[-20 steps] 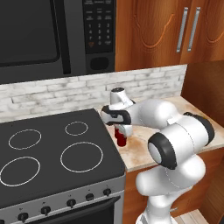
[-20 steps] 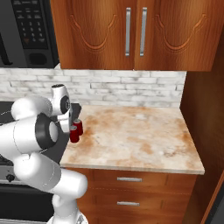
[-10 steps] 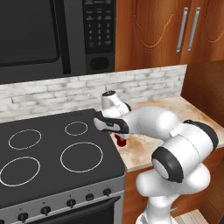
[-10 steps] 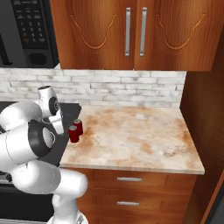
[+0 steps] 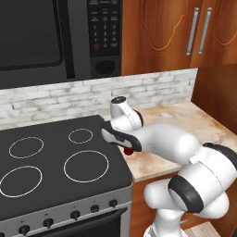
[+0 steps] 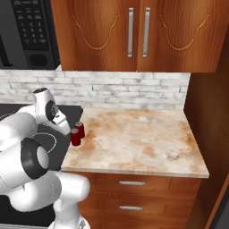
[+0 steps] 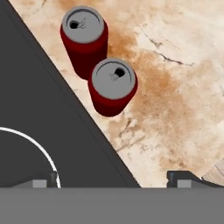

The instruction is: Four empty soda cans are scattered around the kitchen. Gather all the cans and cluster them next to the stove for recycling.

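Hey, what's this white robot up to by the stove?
It is hovering near soda cans beside the black glass cooktop. Two small red cans with silvery tops stand upright close together on the beige stone counter, right at the cooktop's edge. The arm's hand hovers above them, its two dark fingers spread apart and holding nothing. Two cans in all, judging by what is here.

- In the left base view the arm covers nearly all of the soda cans; just a red sliver shows below the wrist.
- The stove runs off the left edge there.
- The microwave is cut by the top and left edges of the right base view.
- In the hand view the gripper shows only two dark tips; the grey band hides the rest.
- Whether either can carries a readable label can't be told.
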Controlling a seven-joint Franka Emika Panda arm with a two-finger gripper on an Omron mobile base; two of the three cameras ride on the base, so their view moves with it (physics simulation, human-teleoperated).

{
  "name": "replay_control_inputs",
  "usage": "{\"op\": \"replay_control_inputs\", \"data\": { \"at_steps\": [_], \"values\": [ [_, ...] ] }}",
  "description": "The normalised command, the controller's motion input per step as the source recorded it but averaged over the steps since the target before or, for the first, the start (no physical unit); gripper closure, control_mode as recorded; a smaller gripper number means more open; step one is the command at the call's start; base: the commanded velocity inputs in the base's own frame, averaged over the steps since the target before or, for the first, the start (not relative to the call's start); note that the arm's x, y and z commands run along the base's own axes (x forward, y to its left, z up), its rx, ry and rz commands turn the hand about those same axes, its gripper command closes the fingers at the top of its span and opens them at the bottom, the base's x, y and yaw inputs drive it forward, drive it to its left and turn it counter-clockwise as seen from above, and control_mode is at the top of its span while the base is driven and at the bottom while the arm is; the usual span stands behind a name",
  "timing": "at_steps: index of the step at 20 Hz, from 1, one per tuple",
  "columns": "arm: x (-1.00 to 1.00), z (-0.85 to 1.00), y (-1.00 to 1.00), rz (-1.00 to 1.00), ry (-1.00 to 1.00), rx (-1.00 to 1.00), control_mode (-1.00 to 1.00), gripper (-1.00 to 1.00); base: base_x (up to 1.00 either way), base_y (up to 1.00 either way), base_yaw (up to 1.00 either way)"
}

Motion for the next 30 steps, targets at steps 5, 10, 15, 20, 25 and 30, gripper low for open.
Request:
{"op": "replay_control_inputs", "data": {
  "at_steps": [5, 10, 15, 20, 25, 30],
  "values": [
    [-0.20, -0.02, -0.17, 0.31, 0.00, 0.02, -1.00, -1.00, 0.00, 0.00, 0.00],
    [-0.04, -0.02, 0.00, 0.01, 0.01, 0.01, -1.00, -1.00, 0.00, 0.00, 0.00],
    [-0.50, -0.06, 0.11, 0.00, 0.02, 0.01, -1.00, -1.00, 0.00, 0.00, 0.00],
    [-0.02, 0.00, 0.00, 0.00, 0.00, 0.00, 1.00, -1.00, -0.09, 0.23, 0.00],
    [0.00, 0.00, 0.00, 0.00, 0.00, 0.00, 1.00, -1.00, -0.29, 0.63, -0.02],
    [0.00, 0.00, 0.00, 0.00, 0.00, 0.00, 1.00, -1.00, -0.02, 0.94, -0.08]
  ]
}}
